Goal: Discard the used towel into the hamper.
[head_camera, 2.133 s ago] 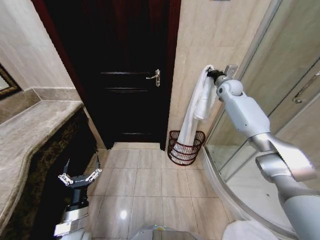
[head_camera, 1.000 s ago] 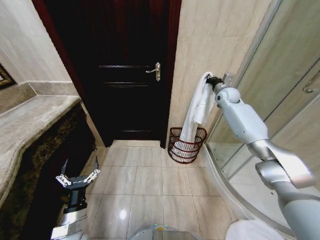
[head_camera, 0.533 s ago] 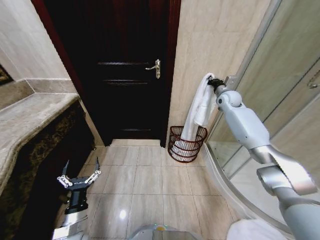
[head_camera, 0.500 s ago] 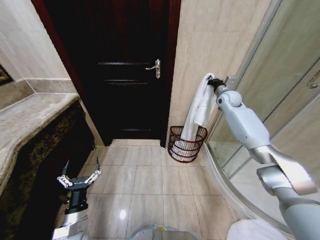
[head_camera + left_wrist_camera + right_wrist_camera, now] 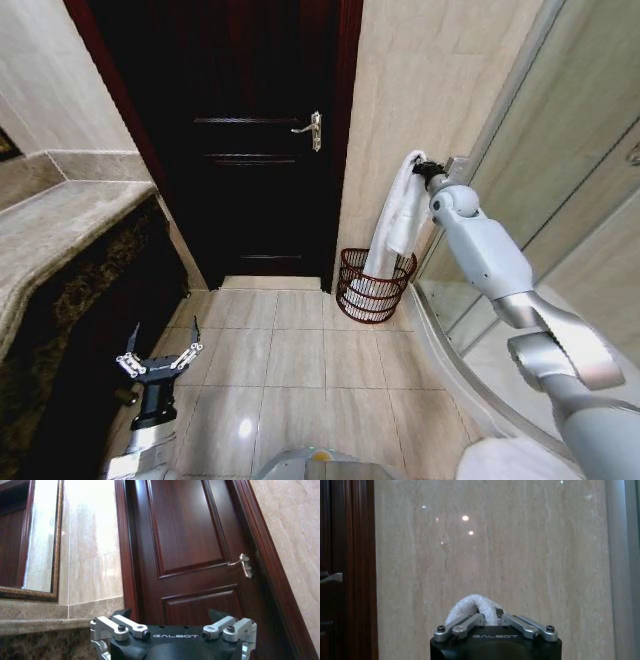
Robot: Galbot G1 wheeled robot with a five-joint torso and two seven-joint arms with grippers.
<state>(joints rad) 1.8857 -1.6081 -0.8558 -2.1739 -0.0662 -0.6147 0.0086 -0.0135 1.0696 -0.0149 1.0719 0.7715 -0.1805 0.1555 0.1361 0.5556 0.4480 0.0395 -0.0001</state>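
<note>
**Right gripper holds towel above hamper**

Your right gripper (image 5: 418, 166) is pinched tight on the white towel (image 5: 392, 222), held high so it drapes into the wire hamper (image 5: 372, 290) against the wall. Your left gripper (image 5: 160, 360) idles low, fingers spread, empty.

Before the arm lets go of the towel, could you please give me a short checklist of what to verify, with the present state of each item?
1. Grip: right end effector shut on the towel: ok.
2. Towel over the hamper: its lower end hangs into the open top: ok.
3. Whole towel inside: most still hangs above the rim, along the wall: not ok.
4. Hamper upright on the floor by the door: ok.
5. Left end effector open, low by the counter, away from the hamper: ok.
6. Towel free of the wall: cannot tell.
</note>
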